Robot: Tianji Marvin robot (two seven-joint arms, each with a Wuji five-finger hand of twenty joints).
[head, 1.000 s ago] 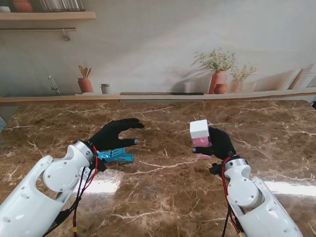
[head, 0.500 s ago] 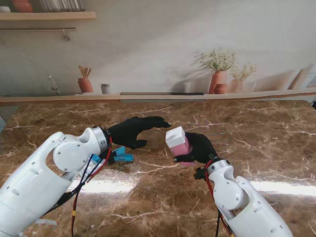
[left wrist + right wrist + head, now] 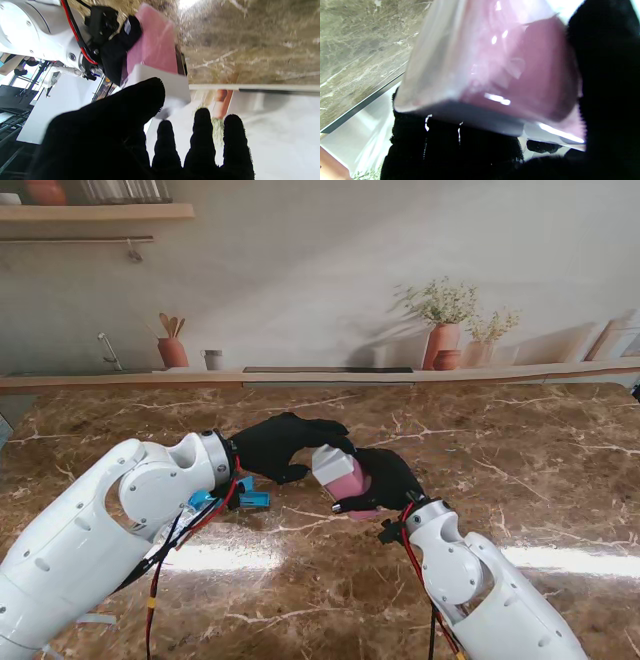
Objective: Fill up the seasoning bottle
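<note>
The seasoning bottle (image 3: 337, 469) is a square pink container with a white cap, tilted with the cap toward my left. My right hand (image 3: 383, 479) is shut around its pink body and holds it above the table; in the right wrist view the bottle (image 3: 492, 67) fills the frame. My left hand (image 3: 284, 445) reaches over from the left, fingers spread and curled, its fingertips at the white cap (image 3: 162, 85). Whether they touch the cap I cannot tell. In the left wrist view my left hand (image 3: 140, 140) shows its fingers apart, just short of the bottle (image 3: 152, 47).
A blue packet or clip (image 3: 236, 499) lies on the brown marble table (image 3: 520, 470), partly hidden under my left forearm. A backdrop wall with printed pots and plants (image 3: 444, 330) rises beyond the table's far edge.
My right hand has carried the bottle leftward and tilted its cap toward my left hand. My left hand has moved right, from above the blue item to the cap.
</note>
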